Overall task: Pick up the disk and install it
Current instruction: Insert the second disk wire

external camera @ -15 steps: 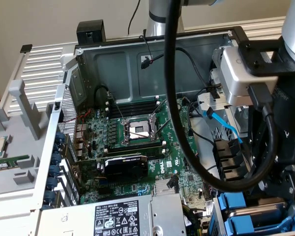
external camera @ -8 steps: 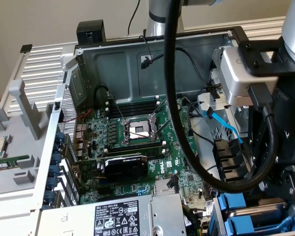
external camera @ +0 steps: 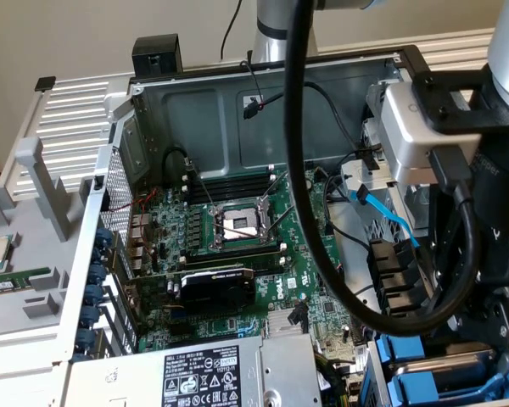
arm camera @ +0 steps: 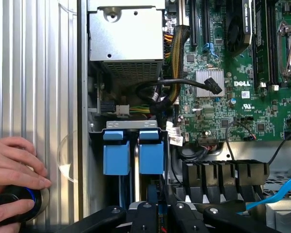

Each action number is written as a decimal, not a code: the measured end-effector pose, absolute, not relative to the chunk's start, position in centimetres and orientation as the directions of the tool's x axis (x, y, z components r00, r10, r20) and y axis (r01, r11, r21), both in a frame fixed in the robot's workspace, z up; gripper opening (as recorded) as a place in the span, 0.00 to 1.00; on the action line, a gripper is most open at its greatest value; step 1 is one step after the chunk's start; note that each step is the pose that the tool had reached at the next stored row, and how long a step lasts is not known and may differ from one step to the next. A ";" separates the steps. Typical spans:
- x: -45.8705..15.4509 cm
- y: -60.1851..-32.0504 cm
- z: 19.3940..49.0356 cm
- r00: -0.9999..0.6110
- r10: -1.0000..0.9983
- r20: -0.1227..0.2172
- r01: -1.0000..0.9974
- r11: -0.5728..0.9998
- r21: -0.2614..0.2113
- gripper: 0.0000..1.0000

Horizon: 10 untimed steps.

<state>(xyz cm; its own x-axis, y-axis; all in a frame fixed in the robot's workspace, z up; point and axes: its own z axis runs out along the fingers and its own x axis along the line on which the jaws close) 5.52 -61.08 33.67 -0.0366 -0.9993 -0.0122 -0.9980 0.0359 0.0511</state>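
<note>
Black ribbed pincer (arm camera: 157, 213) near blue plastic disk (arm camera: 133, 155) frames

Robot arm (external camera: 492, 195) reaches down at exterior view's right, claw (arm camera: 160, 216) fingers nrly closed.

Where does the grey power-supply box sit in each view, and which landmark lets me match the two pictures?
Exterior view: the power-supply box is at the bottom edge, near the centre, with its black-and-white label showing, just below the motherboard.
Wrist view: the power-supply box lies between the ribbed silver panel and the motherboard, next to the blue drive frames.
Shared landmark: the black graphics card beside the box.
</note>
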 end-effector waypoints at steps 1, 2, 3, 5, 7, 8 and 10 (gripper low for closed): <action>5.5 -61.1 33.7 -0.037 -0.999 -0.012 -0.998 0.036 0.051 0.16; 5.5 -61.1 33.7 -0.037 -0.999 -0.012 -0.998 0.036 0.051 0.16; 5.5 -61.1 33.7 -0.037 -0.999 -0.012 -0.998 0.036 0.051 0.16; 5.6 -61.1 33.7 -0.037 -0.999 -0.012 -0.998 0.036 0.051 0.16; 5.6 -61.1 33.7 -0.037 -0.999 -0.013 -0.998 0.036 0.051 0.16; 5.6 -61.1 33.7 -0.037 -0.999 -0.013 -0.998 0.036 0.051 0.16; 5.6 -61.1 33.7 -0.037 -0.999 -0.013 -0.998 0.036 0.051 0.16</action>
